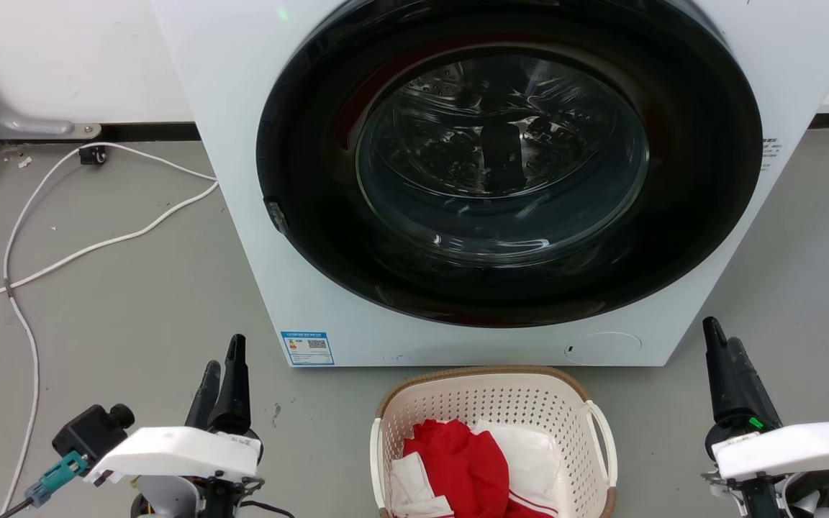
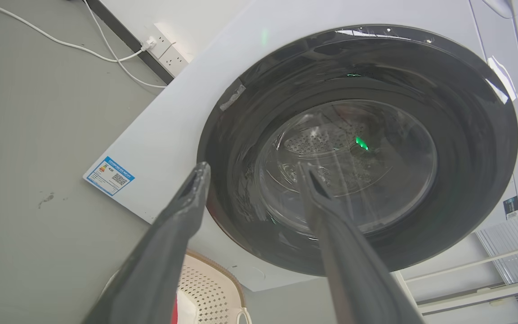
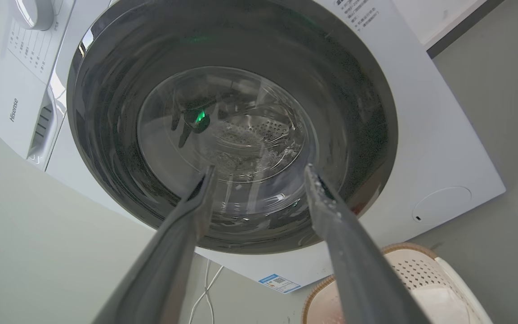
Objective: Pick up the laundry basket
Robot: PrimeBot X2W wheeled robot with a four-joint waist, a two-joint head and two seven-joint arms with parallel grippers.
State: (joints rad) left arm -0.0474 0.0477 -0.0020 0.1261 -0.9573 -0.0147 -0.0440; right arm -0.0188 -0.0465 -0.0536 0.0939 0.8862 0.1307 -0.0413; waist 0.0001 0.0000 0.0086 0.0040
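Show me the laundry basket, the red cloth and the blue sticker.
laundry basket (image 1: 483, 370), head view, brown back rim.
red cloth (image 1: 466, 467), head view, its middle.
blue sticker (image 1: 307, 348), head view, its centre.

The room is bright and evenly lit with soft white light from no single source I can pick out, and the grey floor (image 1: 134, 288) carries almost no hard shadow. The dark door glass (image 1: 501, 158) of the washing machine (image 1: 242, 216) catches pale streaks of glare and a small green glint (image 2: 361, 143). The head view is crisp. In both wrist views the fingers (image 2: 164, 252) nearest the lens are soft and out of focus, and the wide lens bows the machine's straight edges.
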